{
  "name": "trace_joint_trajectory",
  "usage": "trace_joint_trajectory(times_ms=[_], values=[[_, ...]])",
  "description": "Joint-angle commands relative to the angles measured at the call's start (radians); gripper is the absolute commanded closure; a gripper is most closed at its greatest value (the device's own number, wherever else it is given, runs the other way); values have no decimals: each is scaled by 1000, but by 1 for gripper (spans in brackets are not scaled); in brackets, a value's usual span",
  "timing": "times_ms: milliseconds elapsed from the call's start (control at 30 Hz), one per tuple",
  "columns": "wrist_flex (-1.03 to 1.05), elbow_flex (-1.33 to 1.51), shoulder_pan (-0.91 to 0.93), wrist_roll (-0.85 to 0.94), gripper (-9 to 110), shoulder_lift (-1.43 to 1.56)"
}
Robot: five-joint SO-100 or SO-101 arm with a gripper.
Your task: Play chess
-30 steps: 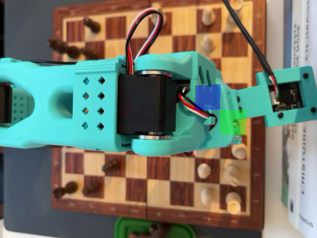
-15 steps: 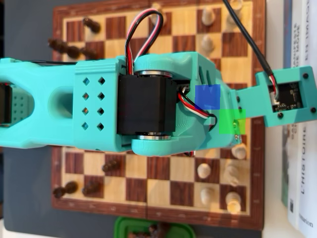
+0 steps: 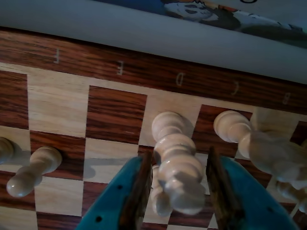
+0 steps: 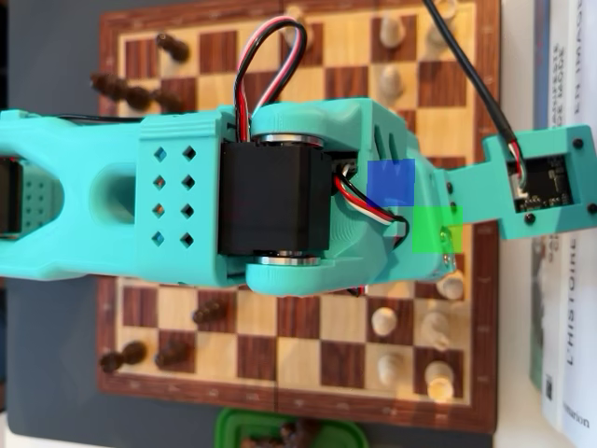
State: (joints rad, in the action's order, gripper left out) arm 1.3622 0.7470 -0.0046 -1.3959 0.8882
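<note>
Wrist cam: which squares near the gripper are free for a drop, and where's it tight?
Free: the squares under letters F and E, between the board edge and the fallen-looking white pawn at left. Tight: the gripper straddles a white piece, with more white pieces crowding its right.

Board (image 3: 115, 103) looks like real wood, dark grainy squares next to pale smooth ones with a satin sheen, and the white pieces (image 3: 175, 158) look like smooth turned wood with a light gloss. The arm (image 4: 103, 210) is matt teal plastic, and the gripper (image 3: 176, 189) has brownish rough-looking pads (image 3: 143, 189) inside. The books (image 4: 569, 308) have glossy paper covers.
</note>
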Motion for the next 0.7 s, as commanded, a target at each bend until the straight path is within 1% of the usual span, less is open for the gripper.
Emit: trace_joint_trajectory(times_ms=[0,467,667], values=[[-5,-37,11,5,85,83],[-12,38,11,5,85,187],[-14,104,11,0,85,275]])
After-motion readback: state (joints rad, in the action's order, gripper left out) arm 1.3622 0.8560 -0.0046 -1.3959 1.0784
